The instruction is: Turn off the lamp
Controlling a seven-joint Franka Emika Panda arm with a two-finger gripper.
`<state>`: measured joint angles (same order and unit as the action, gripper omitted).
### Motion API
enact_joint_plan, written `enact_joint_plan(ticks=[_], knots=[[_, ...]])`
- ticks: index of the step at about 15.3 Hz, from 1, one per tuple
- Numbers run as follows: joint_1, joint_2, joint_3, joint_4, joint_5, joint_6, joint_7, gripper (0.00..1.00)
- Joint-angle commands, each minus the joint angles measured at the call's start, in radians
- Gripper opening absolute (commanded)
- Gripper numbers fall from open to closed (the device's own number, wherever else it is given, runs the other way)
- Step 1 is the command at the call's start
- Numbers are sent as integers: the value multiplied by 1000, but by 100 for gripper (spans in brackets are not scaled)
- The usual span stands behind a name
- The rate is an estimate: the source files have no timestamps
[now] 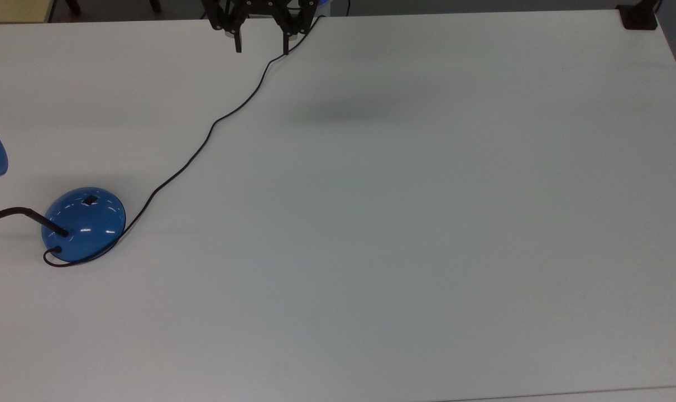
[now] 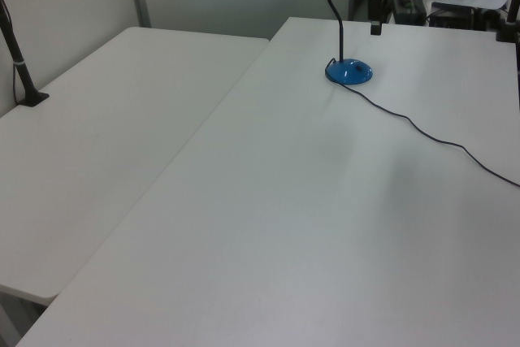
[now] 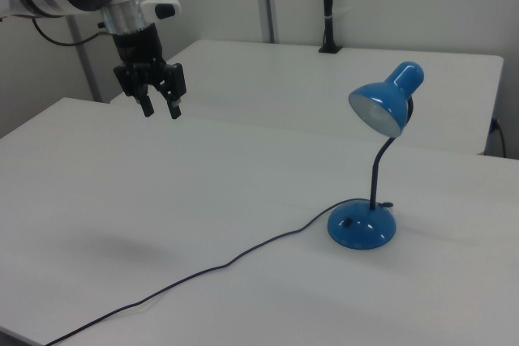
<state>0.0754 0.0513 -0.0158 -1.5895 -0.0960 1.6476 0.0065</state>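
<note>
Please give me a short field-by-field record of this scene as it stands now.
lamp: blue lamp upright on the white table, shade facing the right view's left
switch: small black rocker on the dome base, nothing touching it
cord: black cord running from the base across the table
hand: hand open, empty, raised above the table, well apart from the lamp
bulb: unclear whether lit

I'm looking at a lab or office workroom: bare white worktop (image 3: 203, 192), a second table (image 3: 324, 79) at 12 o'clock, plain partition walls (image 3: 389, 6), a clamped pole (image 3: 327, 6).
</note>
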Motion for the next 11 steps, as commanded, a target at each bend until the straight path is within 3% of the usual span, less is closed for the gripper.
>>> enact_joint_plan(ticks=[1, 11], knots=[[27, -1, -30, -14, 15, -9, 0, 100], [20, -2, -35, -10, 13, -17, -2, 100]])
